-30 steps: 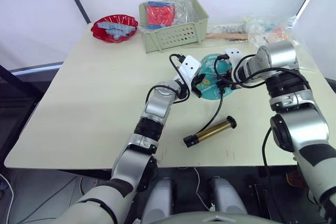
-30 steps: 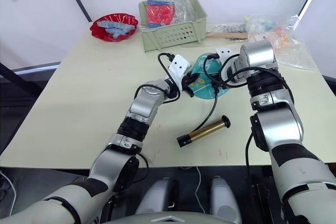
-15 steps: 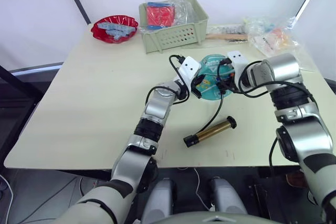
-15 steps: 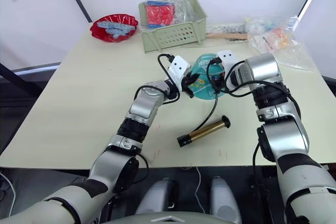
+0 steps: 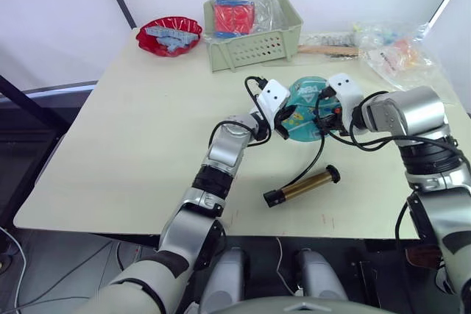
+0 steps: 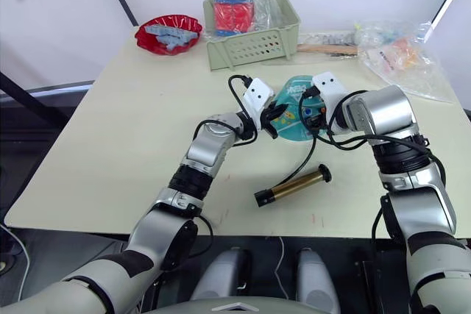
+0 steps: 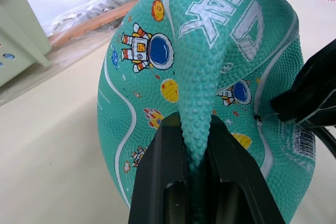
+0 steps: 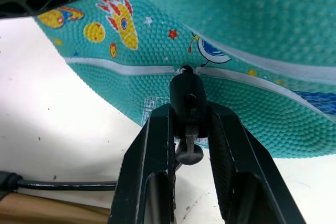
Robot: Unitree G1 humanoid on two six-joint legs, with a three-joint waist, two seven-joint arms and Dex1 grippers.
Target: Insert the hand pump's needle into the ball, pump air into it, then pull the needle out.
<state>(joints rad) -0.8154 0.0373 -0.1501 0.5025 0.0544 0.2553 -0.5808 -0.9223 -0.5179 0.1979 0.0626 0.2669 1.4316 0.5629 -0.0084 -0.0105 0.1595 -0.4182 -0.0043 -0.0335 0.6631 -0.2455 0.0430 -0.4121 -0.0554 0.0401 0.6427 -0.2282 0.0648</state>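
Now the left gripper (image 7: 197,145) pinches the ball (image 5: 305,99) mid-table; the right gripper (image 8: 187,129), clamping the needle (image 8: 185,98), has closed in from 3 o'clock.

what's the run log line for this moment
phase: needle insertion | left gripper: pinching a fold of the ball | right gripper: holding needle fitting at ball's valve | hand pump: lying on table
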